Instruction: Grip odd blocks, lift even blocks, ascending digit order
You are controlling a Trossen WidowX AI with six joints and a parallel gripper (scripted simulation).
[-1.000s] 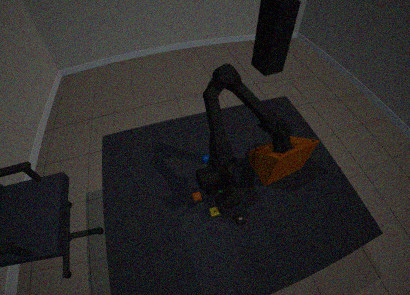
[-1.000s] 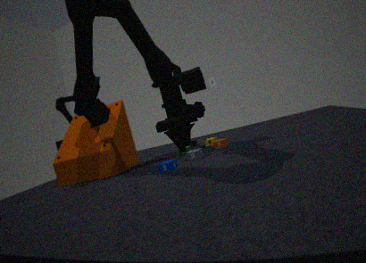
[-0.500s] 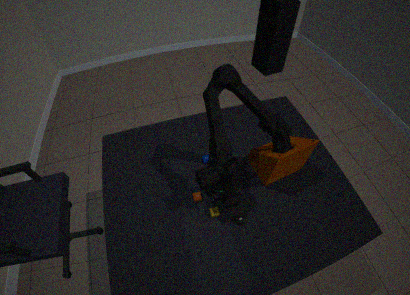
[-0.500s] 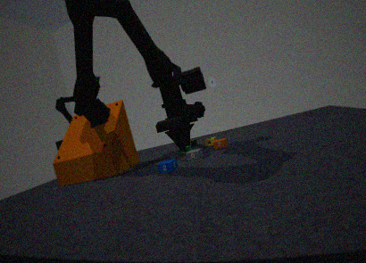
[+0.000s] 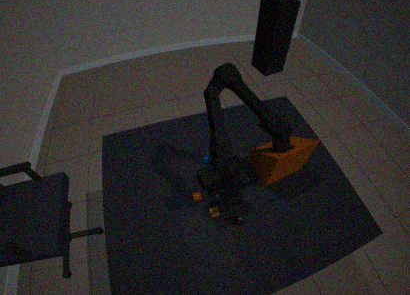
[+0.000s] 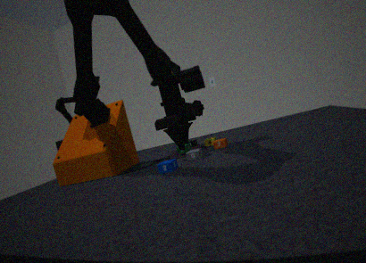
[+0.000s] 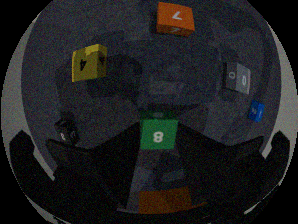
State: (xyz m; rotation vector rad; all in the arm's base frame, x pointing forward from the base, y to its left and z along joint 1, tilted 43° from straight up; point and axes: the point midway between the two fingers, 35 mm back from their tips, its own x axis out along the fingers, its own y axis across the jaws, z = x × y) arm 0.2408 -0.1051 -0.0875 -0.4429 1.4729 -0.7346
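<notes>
Near yellow block [image 5: 214,212] [image 6: 209,142] [image 7: 89,64] and grey block [image 6: 193,153] [image 7: 237,78], jaws [image 5: 222,193] [image 6: 182,149] seemingly clamp the green block [image 6: 187,147] [image 7: 158,134].

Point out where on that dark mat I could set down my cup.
The wrist view shows a bare patch between the yellow block and the grey block, below the orange block. It's crowded around the green block, where the gripper closes in.
</notes>
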